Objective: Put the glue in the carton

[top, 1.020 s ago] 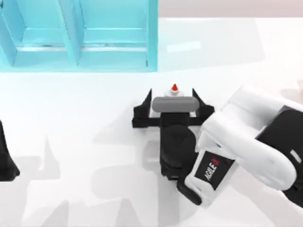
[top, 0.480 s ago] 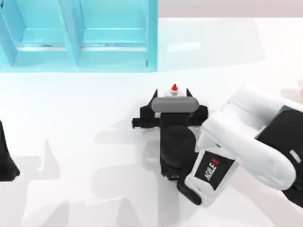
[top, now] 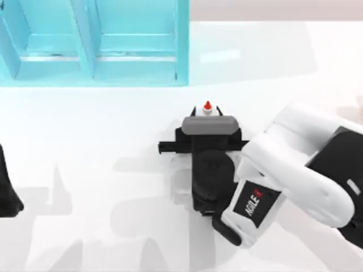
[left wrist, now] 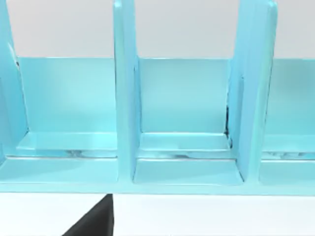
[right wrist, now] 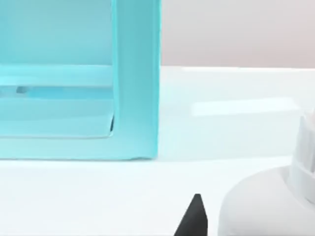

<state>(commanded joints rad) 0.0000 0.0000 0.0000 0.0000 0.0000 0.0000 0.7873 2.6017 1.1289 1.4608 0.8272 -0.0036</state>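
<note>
The glue (top: 208, 107) stands upright on the white table, its red cap showing just past the grey block on my right wrist. My right gripper (top: 208, 114) is shut on the bottle, with a black finger tight at each side. In the right wrist view the bottle's white shoulder (right wrist: 261, 209) is close, with one dark fingertip (right wrist: 194, 216) beside it. The cyan carton (top: 136, 56) with its upright dividers stands at the back left, apart from the glue. My left gripper (top: 8, 187) is parked at the table's left edge.
The carton's open compartments (left wrist: 182, 108) face the left wrist camera, split by tall cyan walls. The carton's right wall (right wrist: 135, 98) stands a short way beyond the glue. Bare white table lies between bottle and carton.
My right gripper's fingers have drawn in from wide apart to tight around the glue. The bottle, the carton and the left arm have stayed where they were.
</note>
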